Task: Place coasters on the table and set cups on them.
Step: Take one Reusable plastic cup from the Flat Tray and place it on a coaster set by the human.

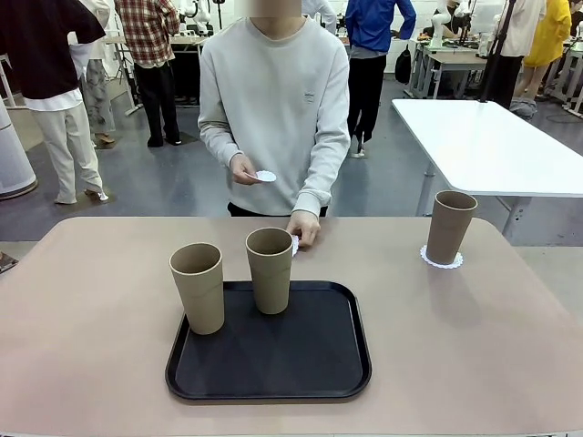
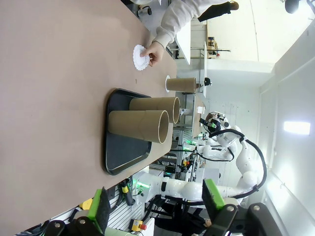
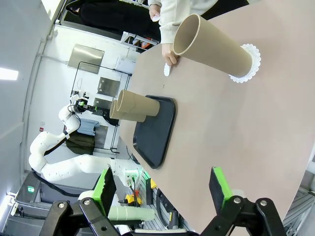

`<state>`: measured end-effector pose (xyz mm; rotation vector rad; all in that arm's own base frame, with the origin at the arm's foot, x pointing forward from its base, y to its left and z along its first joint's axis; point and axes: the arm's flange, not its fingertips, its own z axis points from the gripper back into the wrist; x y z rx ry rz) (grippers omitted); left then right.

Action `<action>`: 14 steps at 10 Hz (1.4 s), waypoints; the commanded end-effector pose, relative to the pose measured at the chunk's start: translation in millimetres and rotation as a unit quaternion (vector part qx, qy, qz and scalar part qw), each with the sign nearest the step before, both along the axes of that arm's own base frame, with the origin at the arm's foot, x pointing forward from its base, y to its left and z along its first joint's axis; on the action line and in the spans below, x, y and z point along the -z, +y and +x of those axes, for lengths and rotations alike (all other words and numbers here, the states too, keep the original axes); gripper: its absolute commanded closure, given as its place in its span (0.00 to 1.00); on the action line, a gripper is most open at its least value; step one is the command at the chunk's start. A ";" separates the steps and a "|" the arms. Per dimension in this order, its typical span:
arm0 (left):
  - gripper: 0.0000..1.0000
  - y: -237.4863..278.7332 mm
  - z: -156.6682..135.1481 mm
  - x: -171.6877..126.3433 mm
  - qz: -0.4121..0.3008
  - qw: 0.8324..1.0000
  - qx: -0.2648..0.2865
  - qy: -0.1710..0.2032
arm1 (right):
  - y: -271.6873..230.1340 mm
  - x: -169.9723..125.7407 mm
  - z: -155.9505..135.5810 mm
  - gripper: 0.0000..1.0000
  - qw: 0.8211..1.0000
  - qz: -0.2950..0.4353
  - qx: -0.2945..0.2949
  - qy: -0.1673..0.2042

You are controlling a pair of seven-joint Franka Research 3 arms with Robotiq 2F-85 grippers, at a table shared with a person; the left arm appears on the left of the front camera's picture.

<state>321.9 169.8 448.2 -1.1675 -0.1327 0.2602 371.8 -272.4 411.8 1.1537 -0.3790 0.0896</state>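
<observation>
Cups: 3. Two stand on the black tray (image 1: pixel 273 369): the left cup (image 1: pixel 199 289) at its left rim and the middle cup (image 1: pixel 271 271) near its far edge. They are close together and probably not touching, though the front view is tight there. The third cup (image 1: pixel 450 227) stands off the tray at the far right of the table (image 1: pixel 91 300). All three are upright, wide rim on top, long axis vertical (the wrist views show them lying sideways, which is only camera roll).

Coasters: 3.
- The first coaster (image 1: pixel 453 264) lies flat under the third cup, its lacy edge showing around the base.
- The second coaster (image 2: pixel 141 57) lies flat on the table just behind the middle cup, with the fingers of the person's hand (image 1: pixel 305 228) on it.
- The third coaster (image 1: pixel 265 176) is held off the table in the person's other hand (image 1: pixel 244 171), in front of the grey sweatshirt (image 1: pixel 273 100).

Tray: 1.

Writing: there is a small mark on the sweatshirt chest, too small to read. The cups are plain.

The left gripper (image 2: pixel 157 201) has its green-padded fingers spread wide with nothing between them, and it is off the table's near side. The right gripper (image 3: pixel 163 184) is also spread wide and empty, well apart from the third cup.
</observation>
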 end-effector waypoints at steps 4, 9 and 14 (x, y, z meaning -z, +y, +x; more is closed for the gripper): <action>0.00 0.5 0.0 -2.2 -0.009 1.000 -0.001 -0.007 | 2.6 0.2 -1.9 0.00 1.000 0.000 0.004 0.002; 0.00 0.5 0.0 -2.2 -0.009 1.000 -0.001 -0.007 | 2.6 0.2 -1.9 0.00 1.000 0.000 0.004 0.002; 0.00 0.5 0.0 -2.2 -0.009 1.000 -0.001 -0.007 | 2.6 0.2 -1.9 0.00 1.000 0.000 0.004 0.002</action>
